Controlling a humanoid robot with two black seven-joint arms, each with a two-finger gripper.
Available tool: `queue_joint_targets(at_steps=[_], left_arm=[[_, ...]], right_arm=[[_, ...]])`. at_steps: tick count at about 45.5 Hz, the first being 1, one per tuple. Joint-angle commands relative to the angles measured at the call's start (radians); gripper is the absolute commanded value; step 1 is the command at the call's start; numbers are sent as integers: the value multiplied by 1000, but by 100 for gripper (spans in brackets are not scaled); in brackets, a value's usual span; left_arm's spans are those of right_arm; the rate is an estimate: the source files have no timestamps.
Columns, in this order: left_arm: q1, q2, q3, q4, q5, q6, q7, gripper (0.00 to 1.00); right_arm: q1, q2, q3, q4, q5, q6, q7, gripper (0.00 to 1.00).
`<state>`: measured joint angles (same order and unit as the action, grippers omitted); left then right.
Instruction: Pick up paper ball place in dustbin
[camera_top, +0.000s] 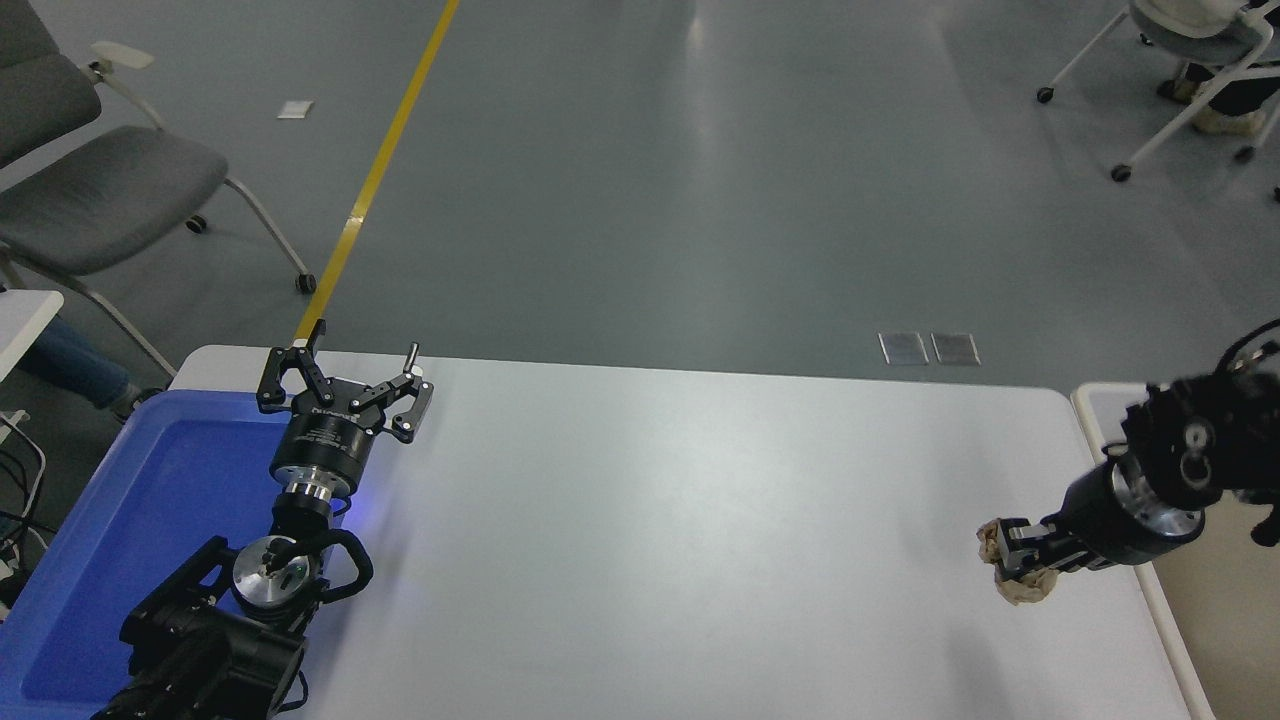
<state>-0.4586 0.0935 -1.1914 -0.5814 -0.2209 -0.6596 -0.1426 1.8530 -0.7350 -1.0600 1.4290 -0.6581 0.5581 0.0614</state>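
Observation:
My right gripper (1018, 560) is shut on the paper ball (1022, 585), a small tan crumpled wad, and holds it lifted above the white table (640, 540) near its right edge. The wad shows on both sides of the black fingers. The dustbin (1090, 405), cream-beige with a rounded white rim, stands just right of the table; only its near-left rim and part of its inside show behind my right arm. My left gripper (345, 375) is open and parked at the lower left, above the table's far left edge.
A bright blue shallow tray (150, 520) lies at the table's left under my left arm. Grey chairs stand on the floor at far left (90, 190) and top right (1200, 50). A yellow floor line runs beyond the table.

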Motion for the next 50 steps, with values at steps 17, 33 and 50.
queue_joint_targets(at_steps=[17, 33, 50], left_arm=[[0, 0, 1, 0, 0, 0, 0, 99], [0, 0, 1, 0, 0, 0, 0, 99], [0, 0, 1, 0, 0, 0, 0, 99]], right_arm=[[572, -170, -179, 41, -83, 227, -9, 0], [615, -257, -235, -70, -77, 223, -25, 0], [-159, -377, 219, -534, 343, -329, -25, 0]])
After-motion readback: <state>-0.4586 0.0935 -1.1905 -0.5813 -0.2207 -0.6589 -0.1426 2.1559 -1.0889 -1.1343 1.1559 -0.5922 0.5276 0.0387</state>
